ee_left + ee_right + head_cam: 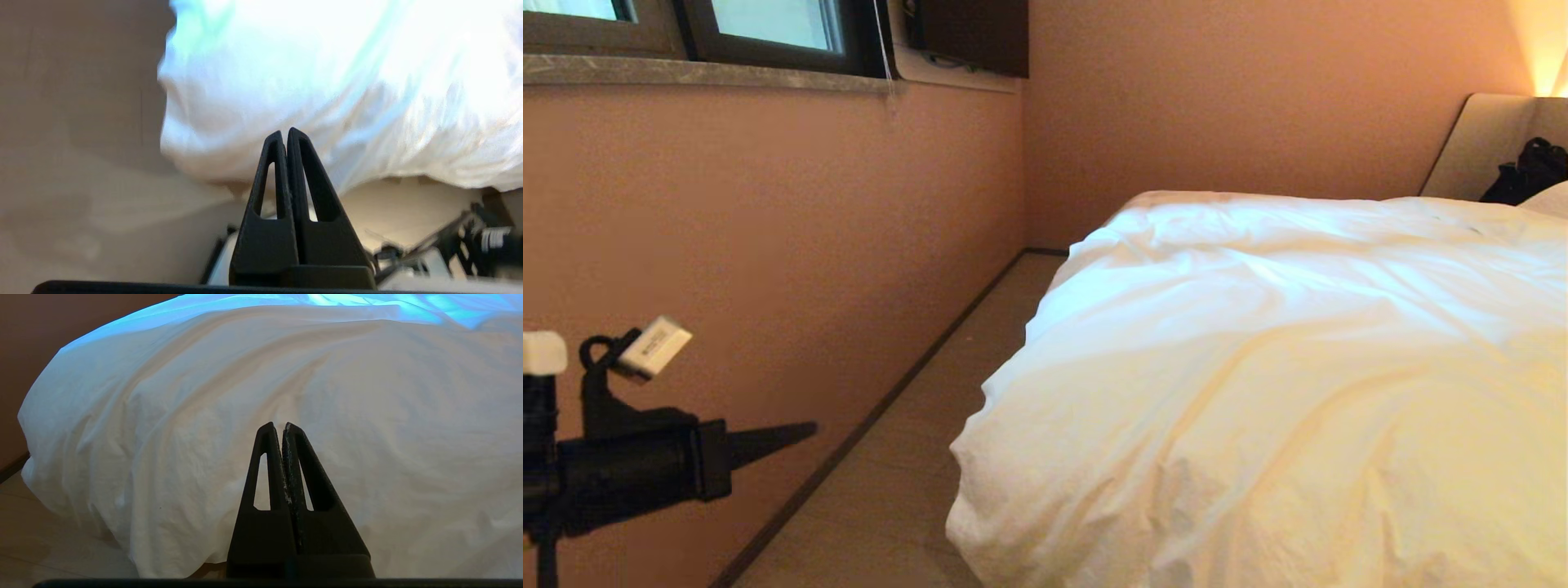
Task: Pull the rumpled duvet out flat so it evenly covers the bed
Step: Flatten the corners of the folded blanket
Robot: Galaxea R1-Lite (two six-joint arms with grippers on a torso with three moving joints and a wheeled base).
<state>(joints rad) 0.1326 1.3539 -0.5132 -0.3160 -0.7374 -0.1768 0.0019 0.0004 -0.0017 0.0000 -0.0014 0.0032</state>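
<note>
The puffy white duvet point(1258, 367) lies wrinkled over the bed, and its rounded corner hangs down toward the floor. Of the bed only the beige headboard point(1474, 147) shows, at the far right. My left gripper point(805, 430) hovers low at the left over the floor. It points toward the duvet corner, well apart from it, shut and empty. In the left wrist view the left gripper point(286, 132) has its fingers pressed together, with the duvet point(327, 81) beyond them. My right gripper point(280, 425) is shut on nothing and faces the duvet's hanging side point(286, 375).
A pink wall point(727, 229) with a window point(768, 24) runs along the left. A narrow strip of floor point(915, 457) separates it from the bed. A pillow point(1553, 200) and a black object point(1531, 171) sit by the headboard. Parts of my base point(449, 253) show below the left gripper.
</note>
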